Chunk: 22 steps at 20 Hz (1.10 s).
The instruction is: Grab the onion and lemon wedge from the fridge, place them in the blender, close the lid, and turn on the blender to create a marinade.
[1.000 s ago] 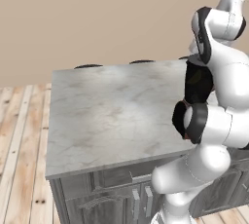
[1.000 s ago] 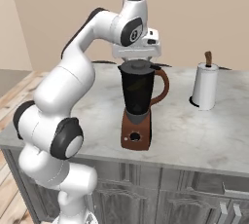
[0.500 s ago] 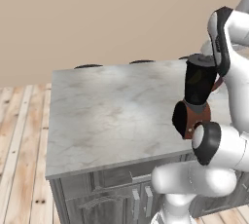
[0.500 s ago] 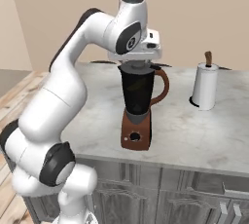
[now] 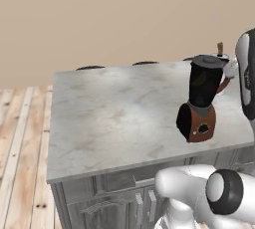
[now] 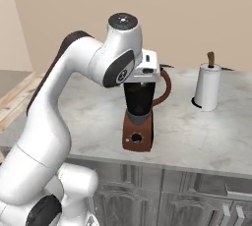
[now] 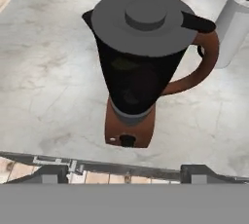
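Your arm has swung back from over the blender (image 7: 138, 72), which stands near the counter's (image 5: 109, 113) front right edge with the lid (image 7: 143, 21) seated on the jug. Your gripper is open. What's left is the knob (image 7: 127, 140).

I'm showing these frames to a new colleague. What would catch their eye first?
The blender, black jug on a reddish-brown base, stands on the marble counter near its front edge, with the lid sitting on the jug. The white arm looms over it, and a paper towel roll stands to its right.
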Available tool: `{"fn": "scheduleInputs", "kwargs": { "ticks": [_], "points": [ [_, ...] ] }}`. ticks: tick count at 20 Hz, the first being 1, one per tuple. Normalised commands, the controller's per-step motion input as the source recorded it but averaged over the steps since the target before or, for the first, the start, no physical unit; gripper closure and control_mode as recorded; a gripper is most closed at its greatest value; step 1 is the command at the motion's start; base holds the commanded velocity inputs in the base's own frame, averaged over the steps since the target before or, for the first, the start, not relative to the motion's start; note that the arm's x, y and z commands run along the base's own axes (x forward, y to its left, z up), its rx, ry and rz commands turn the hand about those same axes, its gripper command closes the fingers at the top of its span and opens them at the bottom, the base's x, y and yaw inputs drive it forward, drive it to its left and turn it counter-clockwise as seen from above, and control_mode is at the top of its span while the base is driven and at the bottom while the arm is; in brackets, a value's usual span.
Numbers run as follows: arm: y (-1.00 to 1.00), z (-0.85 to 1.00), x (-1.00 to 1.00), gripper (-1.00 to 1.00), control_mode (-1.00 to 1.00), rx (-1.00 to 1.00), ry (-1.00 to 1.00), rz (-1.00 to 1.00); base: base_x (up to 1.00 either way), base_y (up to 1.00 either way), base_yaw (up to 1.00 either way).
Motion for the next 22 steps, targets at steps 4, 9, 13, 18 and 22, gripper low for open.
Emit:
{"fn": "scheduleInputs", "kwargs": {
  "ticks": [4,9,13,18,22],
  "points": [
    [0.0,-0.41,-1.0,1.0,-1.0,0.0,0.0,0.0,0.0,0.0,0.0],
    [0.07,-0.62,-0.95,1.0,-1.0,0.03,0.02,0.0,0.0,0.0,0.0],
    [0.05,-0.57,-0.48,1.0,-1.0,0.22,0.09,0.0,0.0,0.0,0.0],
    [0.33,-0.63,-0.12,1.0,-1.0,0.28,0.11,-0.08,0.0,0.0,0.0],
    [0.43,-0.4,0.08,1.0,-1.0,0.32,0.07,-0.2,0.0,0.0,0.0]
  ]
}}
